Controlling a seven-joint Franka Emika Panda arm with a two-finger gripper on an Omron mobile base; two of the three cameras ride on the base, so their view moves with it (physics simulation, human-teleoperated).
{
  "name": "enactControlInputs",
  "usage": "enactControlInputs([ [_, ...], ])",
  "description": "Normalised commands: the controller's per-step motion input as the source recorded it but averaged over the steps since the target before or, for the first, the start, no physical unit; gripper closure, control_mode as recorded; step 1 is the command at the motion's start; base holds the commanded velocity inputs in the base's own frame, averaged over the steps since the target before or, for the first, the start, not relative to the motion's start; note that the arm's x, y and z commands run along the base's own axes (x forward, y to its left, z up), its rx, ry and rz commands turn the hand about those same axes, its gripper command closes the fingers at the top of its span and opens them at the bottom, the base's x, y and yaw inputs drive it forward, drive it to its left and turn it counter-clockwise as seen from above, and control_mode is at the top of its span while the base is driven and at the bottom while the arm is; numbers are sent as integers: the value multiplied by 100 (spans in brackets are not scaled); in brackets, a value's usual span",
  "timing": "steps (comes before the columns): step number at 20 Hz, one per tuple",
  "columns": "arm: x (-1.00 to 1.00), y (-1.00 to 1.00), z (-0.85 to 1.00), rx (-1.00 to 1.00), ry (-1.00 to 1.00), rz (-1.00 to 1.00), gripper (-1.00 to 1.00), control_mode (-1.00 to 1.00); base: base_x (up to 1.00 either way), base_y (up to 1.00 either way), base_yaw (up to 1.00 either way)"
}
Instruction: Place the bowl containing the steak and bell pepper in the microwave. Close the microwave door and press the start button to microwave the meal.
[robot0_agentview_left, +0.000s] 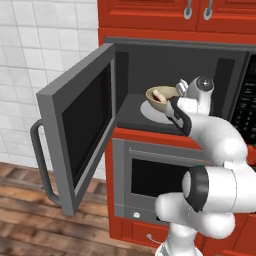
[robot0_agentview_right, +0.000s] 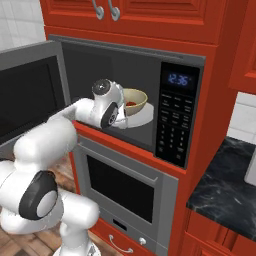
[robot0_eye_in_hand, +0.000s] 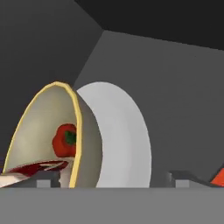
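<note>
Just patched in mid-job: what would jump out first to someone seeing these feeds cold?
The microwave door hangs wide open to the left, and the white arm reaches into the dark cavity of the microwave. There the bowl sits on a white turntable plate, the gripper beside it. In the hand view the bell pepper and the steak lie in the bowl.

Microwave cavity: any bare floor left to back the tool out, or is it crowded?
Inside the microwave, the bowl sits on the white turntable, mid-floor. Bare floor lies between turntable and the keypad-side wall, and a strip toward the open microwave door. The front edge is crowded: the tool and wrist sit there, right against the bowl.
</note>
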Motion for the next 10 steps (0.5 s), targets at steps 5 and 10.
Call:
enactControlInputs([
  [5, -100, 12, 33, -8, -11, 2, -100, -100, 0, 0, 0],
  [10, -100, 26, 54, -23, -12, 16, -100, -100, 0, 0, 0],
])
